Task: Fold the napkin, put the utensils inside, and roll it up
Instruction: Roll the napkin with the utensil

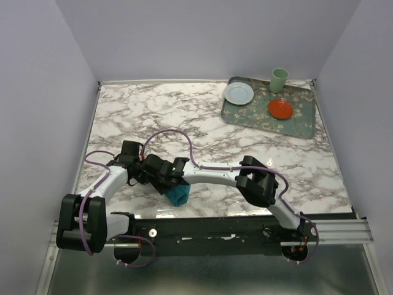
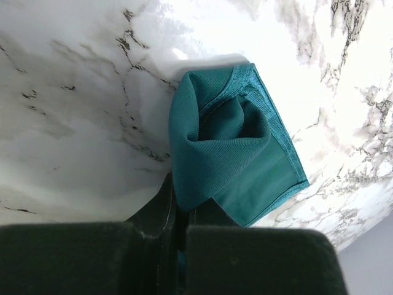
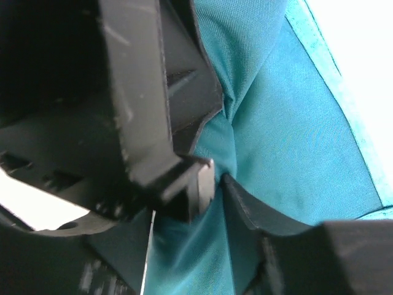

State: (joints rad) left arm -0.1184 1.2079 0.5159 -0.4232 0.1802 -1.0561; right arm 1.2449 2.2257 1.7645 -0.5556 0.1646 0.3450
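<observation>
The teal napkin [image 1: 180, 196] is bunched into a small hanging bundle near the table's front edge, between both grippers. My left gripper [image 1: 161, 178] is shut on a corner of it; in the left wrist view the cloth [image 2: 233, 153] hangs from the closed fingertips [image 2: 181, 209] above the marble. My right gripper [image 1: 174, 180] is closing on a fold of the same napkin [image 3: 295, 135], with cloth between its fingers [image 3: 220, 181]. The two grippers are almost touching. No utensils show in any view.
A patterned grey-green tray [image 1: 304, 126] lies at the back right with a white plate [image 1: 238, 93], a red plate [image 1: 280, 109] and a pale green cup [image 1: 279, 79]. The marble table's front edge [image 1: 245, 212] is just below the napkin.
</observation>
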